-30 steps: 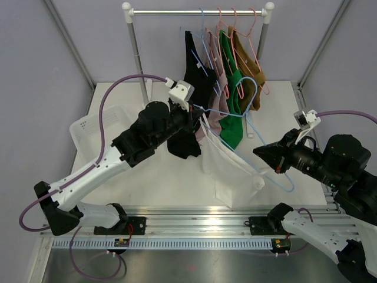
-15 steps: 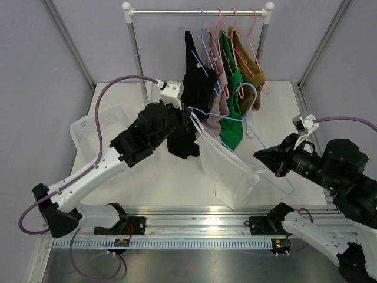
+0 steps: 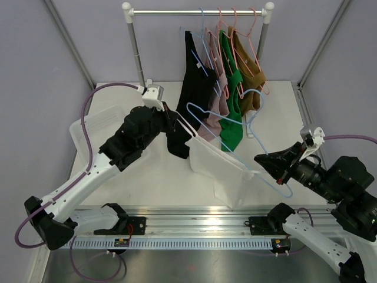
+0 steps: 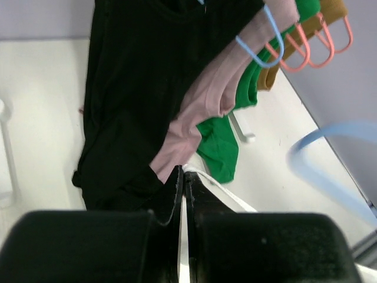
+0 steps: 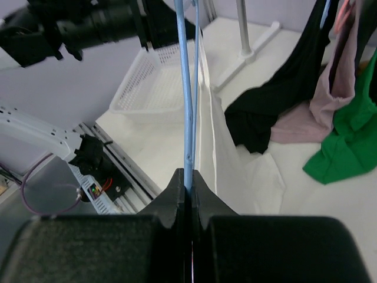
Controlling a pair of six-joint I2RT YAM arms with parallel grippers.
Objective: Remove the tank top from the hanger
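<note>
A white tank top (image 3: 221, 168) hangs from a light blue hanger (image 3: 235, 125) held in the air over the table. My left gripper (image 3: 175, 119) is shut on the top's white strap (image 4: 219, 190) and stretches it to the left, off the hanger's left shoulder. In the left wrist view the jaws (image 4: 184, 177) pinch the strap flat. My right gripper (image 3: 264, 160) is shut on the hanger's lower right end. In the right wrist view the gripper (image 5: 189, 177) clamps the blue hanger wire (image 5: 185, 88), with the tank top (image 5: 227, 153) draped beside it.
A clothes rack (image 3: 197, 12) at the back holds black (image 3: 191, 94), pink (image 3: 213, 112), green (image 3: 232, 112) and brown (image 3: 250, 73) garments on hangers. A white basket (image 3: 88, 125) sits at the left, under my left arm.
My left gripper has moved left and down with the strap, pulling the tank top's upper edge leftward along the hanger. My right gripper has shifted slightly lower, still on the hanger.
</note>
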